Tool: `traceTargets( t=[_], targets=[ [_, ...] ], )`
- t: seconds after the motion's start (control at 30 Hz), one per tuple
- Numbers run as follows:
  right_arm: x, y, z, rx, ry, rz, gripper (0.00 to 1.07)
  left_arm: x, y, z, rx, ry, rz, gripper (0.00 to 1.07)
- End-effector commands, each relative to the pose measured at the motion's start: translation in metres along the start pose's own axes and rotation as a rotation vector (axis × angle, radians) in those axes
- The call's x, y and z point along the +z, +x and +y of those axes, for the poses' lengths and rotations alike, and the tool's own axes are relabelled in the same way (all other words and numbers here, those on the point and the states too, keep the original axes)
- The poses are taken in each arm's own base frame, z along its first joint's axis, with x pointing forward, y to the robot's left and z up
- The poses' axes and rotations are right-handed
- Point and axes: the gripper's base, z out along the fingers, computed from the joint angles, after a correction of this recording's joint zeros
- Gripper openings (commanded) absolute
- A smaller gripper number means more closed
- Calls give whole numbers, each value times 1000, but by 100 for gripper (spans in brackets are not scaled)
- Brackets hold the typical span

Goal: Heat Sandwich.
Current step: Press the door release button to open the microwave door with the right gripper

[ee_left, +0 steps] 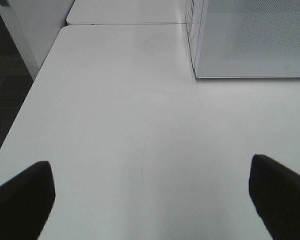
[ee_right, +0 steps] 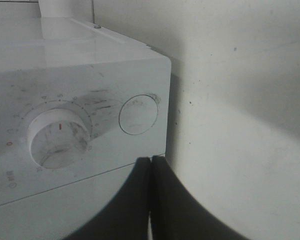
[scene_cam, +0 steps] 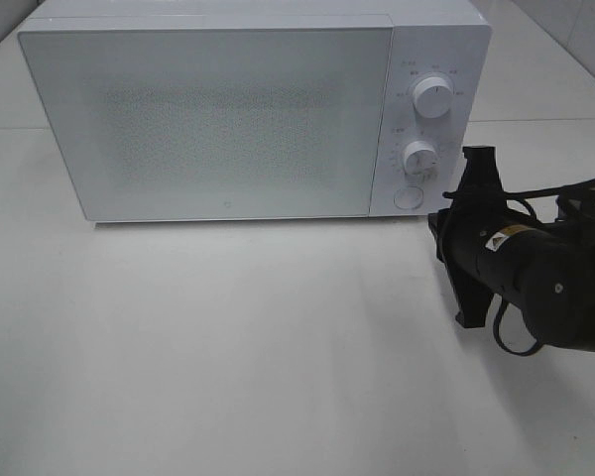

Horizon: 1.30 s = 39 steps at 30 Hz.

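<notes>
A white microwave (scene_cam: 218, 119) stands on the white surface (scene_cam: 228, 347), toward its far side, with the door (scene_cam: 208, 124) shut. The door's speckled panel shows nothing of the inside. The sandwich appears in no view, so I cannot tell where it is.

On the strip of controls to the right of the door are an upper knob (scene_cam: 433, 96), a lower knob (scene_cam: 419, 156) and, below them, a round button (scene_cam: 408, 195).

The right arm (scene_cam: 535, 278) reaches in from the right edge of the high view, dark and bulky, level with the lower right corner of the microwave. The right pincer (ee_right: 151, 165) is closed, its two dark fingers pressed flat together with nothing between them. In the right wrist view the tips sit just beside the button, close to the front face at that corner — whether they touch the panel cannot be told. The lower knob shows there too, with smudges on and around it.

The left pincer (ee_left: 150, 167) shows only in the left wrist view. It is wide open and holds nothing, its dark fingers (ee_left: 20, 197) far apart above bare surface. The microwave's front corner lies well ahead of it, off to one side.
</notes>
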Motion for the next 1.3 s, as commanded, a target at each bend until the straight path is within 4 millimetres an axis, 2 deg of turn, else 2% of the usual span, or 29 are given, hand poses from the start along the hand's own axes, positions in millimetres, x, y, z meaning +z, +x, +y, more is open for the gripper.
traceTargets(
  t=[0.03, 0.17, 0.3, 0.63, 1.17, 1.3],
  targets=[
    [8, 1, 3, -7, 0, 10, 0, -3, 2, -1, -7, 0, -33, 101],
    [26, 4, 8, 1, 15, 14, 0, -3, 2, -1, -7, 0, -33, 101],
    [37, 3, 15, 15, 2, 5, 0, -3, 2, -1, -7, 0, -33, 101],
    [63, 3, 18, 34, 43, 1, 0, -3, 2, -1, -7, 0, -33, 101],
    [88, 1, 23, 50, 8, -30, 0, -3, 2, -1, -6, -1, -33, 101],
    [87, -3, 36, 40, -135, -71, 0, -3, 2, -1, -6, -1, -33, 101]
  ],
)
